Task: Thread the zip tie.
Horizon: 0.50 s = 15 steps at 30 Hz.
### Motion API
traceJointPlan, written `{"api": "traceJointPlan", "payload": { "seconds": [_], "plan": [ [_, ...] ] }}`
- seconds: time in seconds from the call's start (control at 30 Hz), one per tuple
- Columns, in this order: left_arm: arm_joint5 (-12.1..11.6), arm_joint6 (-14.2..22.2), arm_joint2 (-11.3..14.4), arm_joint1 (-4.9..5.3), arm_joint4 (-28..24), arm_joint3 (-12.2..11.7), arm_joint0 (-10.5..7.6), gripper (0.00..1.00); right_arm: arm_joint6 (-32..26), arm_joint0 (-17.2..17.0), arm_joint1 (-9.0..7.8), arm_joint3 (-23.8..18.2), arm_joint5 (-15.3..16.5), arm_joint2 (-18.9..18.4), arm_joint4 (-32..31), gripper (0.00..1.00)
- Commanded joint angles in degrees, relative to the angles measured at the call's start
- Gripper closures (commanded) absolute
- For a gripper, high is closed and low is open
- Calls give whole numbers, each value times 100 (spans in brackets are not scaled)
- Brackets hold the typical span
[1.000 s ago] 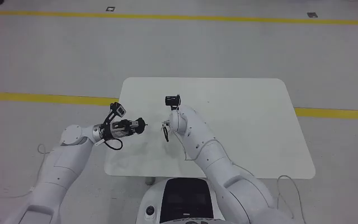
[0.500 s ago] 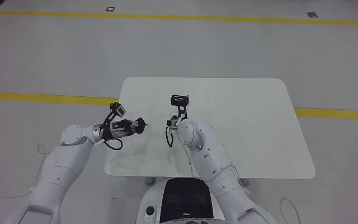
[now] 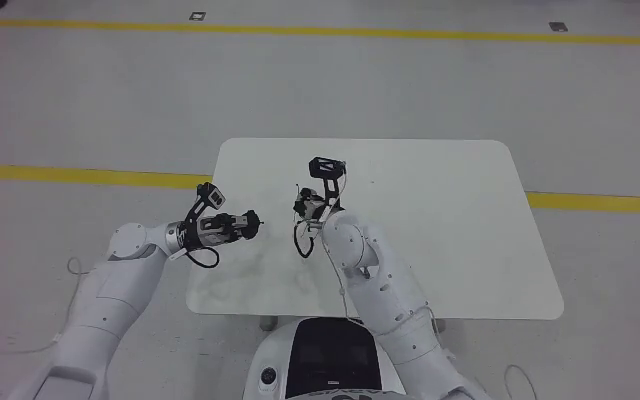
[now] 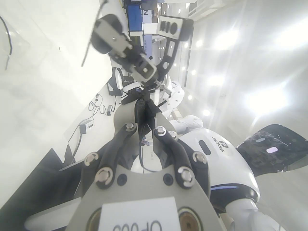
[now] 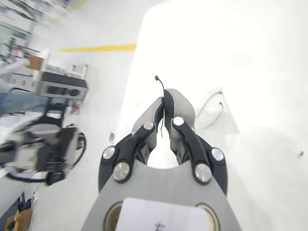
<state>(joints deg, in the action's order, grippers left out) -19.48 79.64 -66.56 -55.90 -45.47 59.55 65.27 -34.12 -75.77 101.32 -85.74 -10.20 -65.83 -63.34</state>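
Note:
A thin black zip tie point(image 5: 161, 85) stands upright between the fingers of my right gripper point(image 5: 164, 98), which is shut on it above the white table point(image 3: 440, 220). Its square head points away from the wrist and its tail hangs back between the fingers. In the left wrist view the same zip tie point(image 4: 100, 10) crosses the right gripper point(image 4: 101, 32). My left gripper point(image 4: 144, 103) hangs a short way to the left of it, above the table's left part, fingers shut; I cannot see anything held. From above, the left gripper point(image 3: 252, 221) and right gripper point(image 3: 303, 207) face each other.
A clear plastic sheet point(image 5: 228, 121) lies on the table beyond the right gripper, with spare ties point(image 5: 220, 111) on it; one spare tie point(image 4: 9, 41) also shows in the left wrist view. The table's right half is bare. The table's left edge runs under the left arm.
The right gripper with the zip tie has moved up and turned at the wrist. The left arm has kept still.

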Motion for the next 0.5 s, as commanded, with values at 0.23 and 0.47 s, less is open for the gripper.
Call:
{"api": "traceJointPlan", "payload": {
  "seconds": [0.23,0.47],
  "plan": [
    [0,0,0,0,0,0,0,100,1707,-815,-355,-773,573,337,655,100],
    [0,0,0,0,0,0,0,100,1884,-841,-375,-774,552,387,500,100]
  ]
}}
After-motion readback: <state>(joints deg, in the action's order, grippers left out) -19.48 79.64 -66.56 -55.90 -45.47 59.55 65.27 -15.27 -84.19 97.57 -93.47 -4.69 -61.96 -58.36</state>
